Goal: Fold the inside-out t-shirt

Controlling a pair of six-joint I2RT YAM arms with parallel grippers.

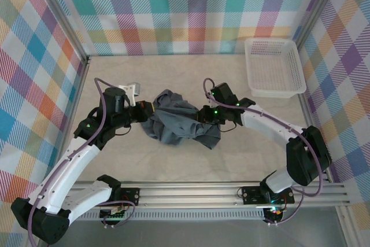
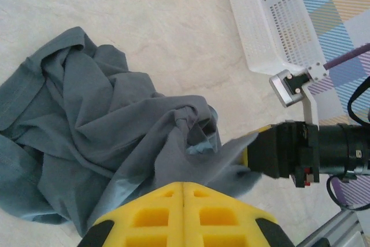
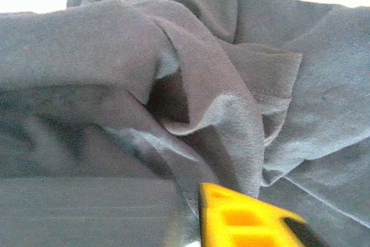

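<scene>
The inside-out t-shirt (image 1: 180,122) lies bunched in a dark slate-grey heap at the middle of the table (image 1: 173,73), hanging slightly between the two arms, with its seams and hem stitching turned outward in deep, loose folds. No print or tag can be read on the fabric. The only lettering in sight is some fine white marking on the camera lens barrel (image 2: 347,154) of the right wrist, too small to make out. The left gripper (image 1: 149,112) meets the shirt's left edge. From its own wrist camera the two yellow fingers (image 2: 150,212) are pressed flat together, and a taut ridge of cloth runs straight into their tip, so they are pinching the shirt. The right gripper (image 1: 203,115) is at the shirt's right edge with its jaws closing on a fold of fabric (the left wrist view shows cloth drawn up into them). In its own camera one yellow finger (image 3: 243,215) is pushed in among the folds. Well apart, at the far right corner, stands the white mesh basket (image 1: 276,92), upright. Pastel plaid walls (image 1: 191,10) enclose the table.
</scene>
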